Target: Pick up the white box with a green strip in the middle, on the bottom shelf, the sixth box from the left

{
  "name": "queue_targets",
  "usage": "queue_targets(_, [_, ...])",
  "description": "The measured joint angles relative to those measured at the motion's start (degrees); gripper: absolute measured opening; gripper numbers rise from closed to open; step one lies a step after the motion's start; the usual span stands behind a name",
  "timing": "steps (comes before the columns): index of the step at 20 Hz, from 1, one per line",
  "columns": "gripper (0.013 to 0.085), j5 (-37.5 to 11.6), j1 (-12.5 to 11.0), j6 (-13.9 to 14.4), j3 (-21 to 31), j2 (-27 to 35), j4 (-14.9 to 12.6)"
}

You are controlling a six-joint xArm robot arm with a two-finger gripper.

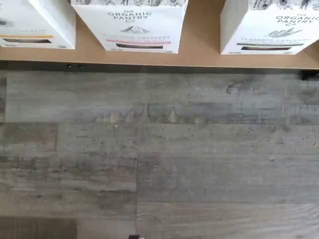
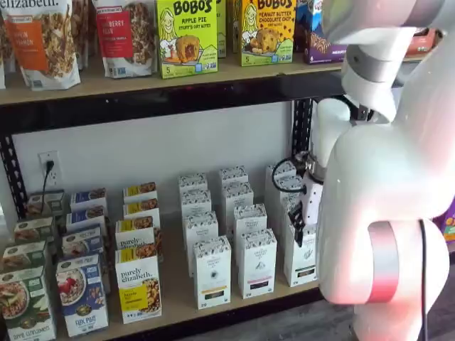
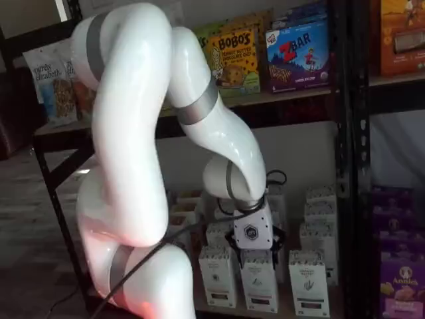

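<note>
Jaws spread wide and empty, hung low before the front row of cartons. Gripper (image 3: 253, 247) pointed down from a bent white arm (image 3: 219, 133), just left of the white box (image 3: 307, 282). Stood at the front right of the bottom shelf (image 2: 178, 302), beside two other white cartons (image 2: 212, 272). Blocked from one side by the arm's bulk.
</note>
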Motion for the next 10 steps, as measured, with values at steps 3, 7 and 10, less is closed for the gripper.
queue_targets(3, [0.0850, -1.93, 0.24, 0.01, -2.64, 4.59, 0.21])
queue_targets(7, [0.0850, -4.56, -0.60, -0.41, -7.96, 11.69, -0.23])
queue_targets(10, [0.0850, -5.55, -1.59, 1.81, -12.78, 16.67, -3.59])
